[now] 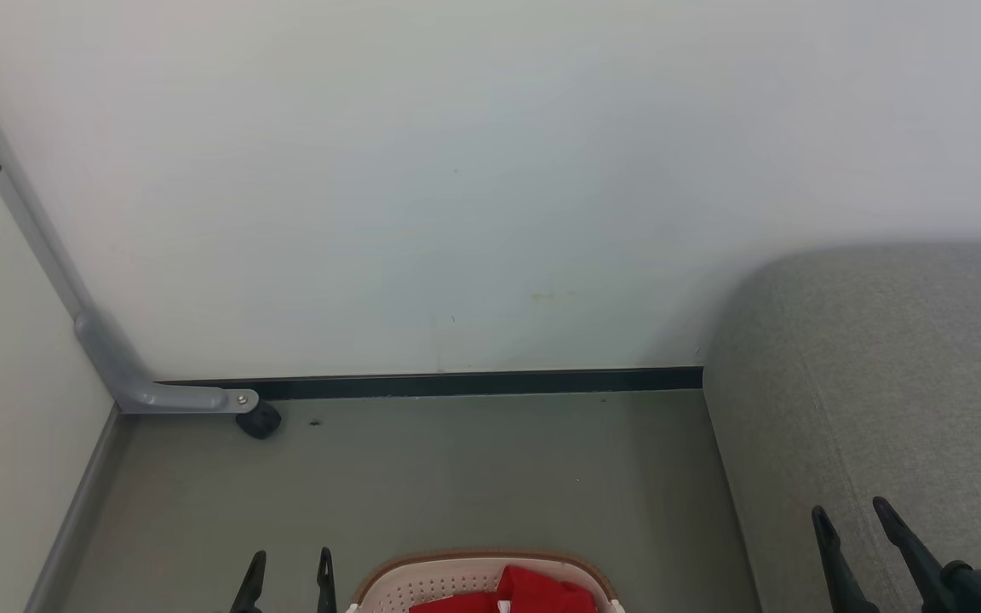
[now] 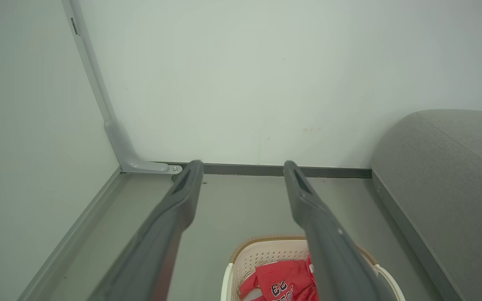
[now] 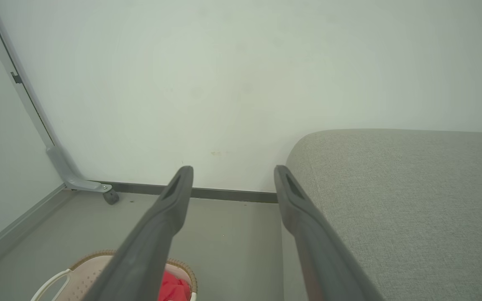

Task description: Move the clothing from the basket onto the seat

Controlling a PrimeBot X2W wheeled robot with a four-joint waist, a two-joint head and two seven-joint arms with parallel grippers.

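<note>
While both pincers are hanging released with nothing between their fingers, the clothing point(image 1: 542, 592) is lying bunched inside the basket point(image 1: 473, 559), which is sitting on the floor point(image 1: 456, 477) at the near edge of the head view. The left gripper point(image 1: 290, 564) is pointing toward the far wall point(image 1: 456, 170) just left of the basket, its two dark fingers standing apart. The right gripper point(image 1: 852, 519) is hovering over the near part of the seat point(image 1: 882, 383), its jaws likewise spreading wide and touching nothing.

The seat is taking up the right side of the scene, its rounded far corner reaching close to the wall. The basket is resting to the left of the seat, with a strip of bare floor showing between them.

Seen from the left wrist, the red garment is showing black, white-edged digits point(image 2: 280, 288) that are appearing to read 23; more lettering beneath them is being cut off by the picture's edge and cannot be read. A white handle point(image 2: 224, 280) is curving along the basket's left side.

At the far left corner, a grey bracket point(image 1: 167, 397) is lying along the foot of the wall, with a small black caster point(image 1: 261, 420) sitting under its end. A dark baseboard point(image 1: 473, 383) is running from there to the seat.
</note>
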